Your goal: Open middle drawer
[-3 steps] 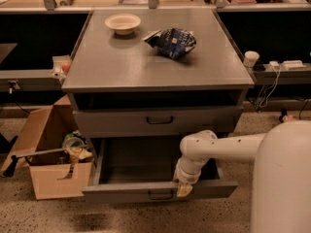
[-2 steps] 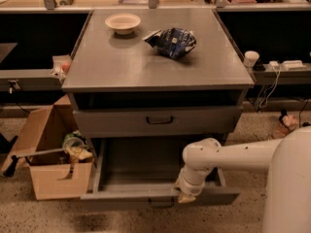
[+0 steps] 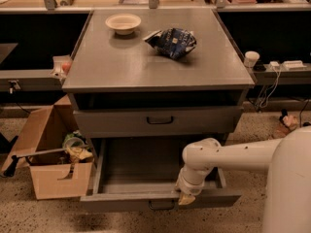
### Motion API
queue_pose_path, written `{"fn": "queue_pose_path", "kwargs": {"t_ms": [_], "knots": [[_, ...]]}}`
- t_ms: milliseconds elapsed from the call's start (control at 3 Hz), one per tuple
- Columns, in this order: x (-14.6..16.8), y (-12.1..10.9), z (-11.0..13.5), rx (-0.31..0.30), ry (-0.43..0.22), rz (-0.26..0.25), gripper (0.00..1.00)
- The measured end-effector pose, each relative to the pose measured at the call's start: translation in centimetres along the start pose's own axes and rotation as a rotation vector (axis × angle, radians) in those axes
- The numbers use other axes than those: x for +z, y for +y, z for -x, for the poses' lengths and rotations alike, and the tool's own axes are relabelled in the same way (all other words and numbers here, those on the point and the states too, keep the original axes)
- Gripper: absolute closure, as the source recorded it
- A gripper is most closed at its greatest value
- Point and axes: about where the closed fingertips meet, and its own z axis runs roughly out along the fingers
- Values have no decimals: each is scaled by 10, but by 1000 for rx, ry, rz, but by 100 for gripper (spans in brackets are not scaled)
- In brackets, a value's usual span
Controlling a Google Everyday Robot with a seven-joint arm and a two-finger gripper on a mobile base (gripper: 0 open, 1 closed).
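The middle drawer (image 3: 141,176) of the grey cabinet stands pulled out toward me, showing a wide shallow grey tray that looks empty. Its small dark loop handle (image 3: 162,206) shows at the centre of the front panel. My gripper (image 3: 186,198) hangs from the white arm (image 3: 228,157) and sits at the top edge of that front panel, just right of the handle. The drawer above (image 3: 204,121), with its own dark handle, is shut. Anything below the open drawer is hidden.
A white bowl (image 3: 123,22) and a blue chip bag (image 3: 171,41) lie on the cabinet top (image 3: 121,64). An open cardboard box (image 3: 48,176) of clutter stands on the floor at the left. A white cup (image 3: 250,58) and cables are on the right.
The middle drawer has slid further out toward me, and my gripper has moved nearer with its front panel.
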Motion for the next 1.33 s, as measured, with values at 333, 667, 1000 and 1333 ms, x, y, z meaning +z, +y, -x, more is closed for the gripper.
{"fn": "queue_pose_path", "kwargs": {"t_ms": [333, 667, 1000, 1333], "knots": [[0, 0, 0, 0, 0, 0, 58], [0, 0, 0, 0, 0, 0, 27], [0, 0, 0, 0, 0, 0, 4], [0, 0, 0, 0, 0, 0, 0]]}}
